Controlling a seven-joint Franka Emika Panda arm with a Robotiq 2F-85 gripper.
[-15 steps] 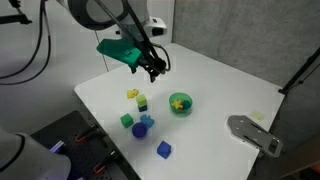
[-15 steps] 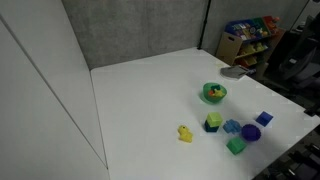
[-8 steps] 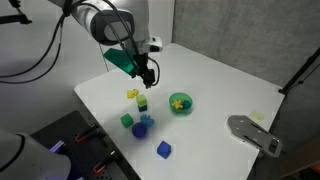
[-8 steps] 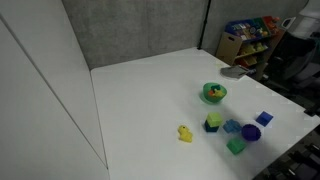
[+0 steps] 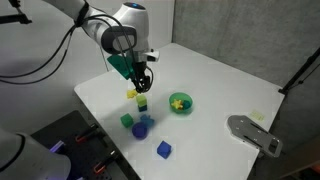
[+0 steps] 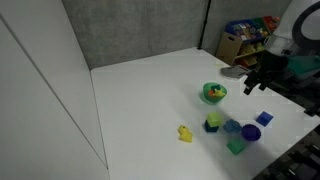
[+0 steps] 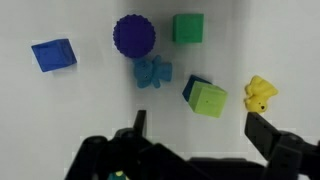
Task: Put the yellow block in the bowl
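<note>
**A:** How does the gripper point(image 7: 196, 124) stand?

**B:** Released. In the wrist view its jaws are spread wide with nothing between them. It hangs over the table point(image 7: 60, 110) and touches nothing.

**A:** And the yellow block point(image 7: 208, 99)?

**B:** It's the nearest thing, at about 12 o'clock from the gap between the jaws, sitting on a dark blue block point(image 7: 192, 85), which shows at its 10 o'clock corner. The bright yellow toy duck lies just beside the block at 3 o'clock, not touching.

**A:** Farther out?

**B:** A light blue piece point(image 7: 152, 72) is at 10 o'clock from the block. Beyond it is the purple ball point(image 7: 133, 35), between 10 and 11. The green cube point(image 7: 188, 28) is close to 12, and a blue cube point(image 7: 53, 55) is well apart, between 9 and 10.

**A:** The bowl?

**B:** Only a bit of it shows at the bottom edge of the wrist view. In an exterior view the bowl point(image 5: 189, 107) stands near the block, at its 3 o'clock. A yellow star-like piece point(image 5: 178, 100) lies inside it.

**A:** So how far along is it?

**B:** Early, I'd judge. The approach looks roughly lined up, but nothing is grasped. What's left is to descend, close on the block without catching its neighbours, lift it, carry it over the bowl and let go.
</note>
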